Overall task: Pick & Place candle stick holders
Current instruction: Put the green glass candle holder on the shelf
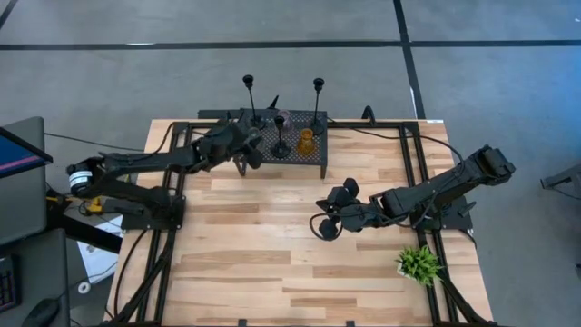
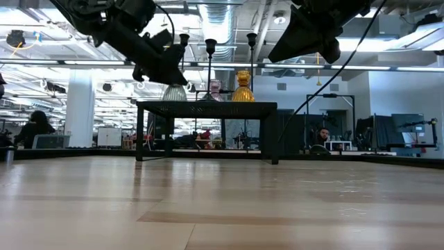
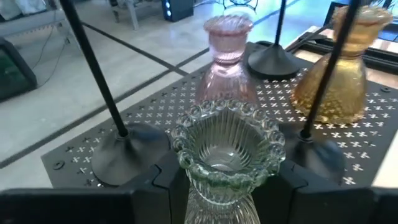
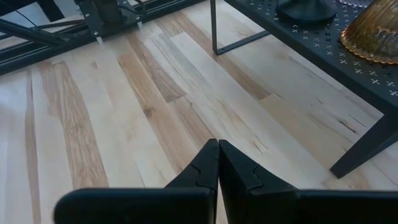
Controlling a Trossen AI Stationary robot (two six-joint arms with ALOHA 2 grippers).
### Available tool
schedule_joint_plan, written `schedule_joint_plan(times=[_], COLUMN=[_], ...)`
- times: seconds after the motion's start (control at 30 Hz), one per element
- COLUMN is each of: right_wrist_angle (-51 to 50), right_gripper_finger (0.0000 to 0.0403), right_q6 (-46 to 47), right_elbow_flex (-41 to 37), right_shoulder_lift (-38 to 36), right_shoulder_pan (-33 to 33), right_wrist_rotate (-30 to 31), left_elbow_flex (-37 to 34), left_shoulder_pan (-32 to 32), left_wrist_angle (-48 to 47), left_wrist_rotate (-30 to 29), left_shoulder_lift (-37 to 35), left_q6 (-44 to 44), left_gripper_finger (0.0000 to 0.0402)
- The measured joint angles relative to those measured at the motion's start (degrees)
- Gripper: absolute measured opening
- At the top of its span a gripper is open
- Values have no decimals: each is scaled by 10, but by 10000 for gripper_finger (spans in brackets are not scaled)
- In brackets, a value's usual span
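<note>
Ribbed glass caught the eye first: the grey-green holder [image 3: 227,155], fluted down its sides with a beaded rim, sat pinched between the fingers of the left gripper [image 3: 225,186] over the near left part of the black rack [image 3: 74,155]. That rack was dark sheet metal punched with small crosses, standing on thin legs at the far edge of the pale plank table [image 1: 272,263]. On it stood the pink holder [image 3: 227,56], ribbed and waisted, the amber holder [image 3: 342,74], pebbled and bell-shaped, and three slim black holders [image 1: 248,91] with round bases and thin stems. The left arm stretched from the table's left side up to the rack. The right gripper [image 4: 217,165] hung over bare wood in front of the rack, its fingers pressed together and holding nothing. A small green plant [image 1: 418,263] sat by the right edge.
</note>
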Motion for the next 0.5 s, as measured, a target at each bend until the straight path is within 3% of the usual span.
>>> schedule_joint_plan(times=[0.3, 0.5], right_wrist_angle=[0, -1], right_gripper_finger=[1, 1], right_q6=[0, 0], right_elbow_flex=[0, 0], right_shoulder_lift=[0, 0], right_shoulder_pan=[0, 0], right_wrist_rotate=[0, 0], left_elbow_flex=[0, 0], left_shoulder_pan=[33, 32], left_wrist_angle=[8, 8], left_wrist_rotate=[52, 56], left_shoulder_lift=[10, 10], left_q6=[-50, -46], left_gripper_finger=[136, 149])
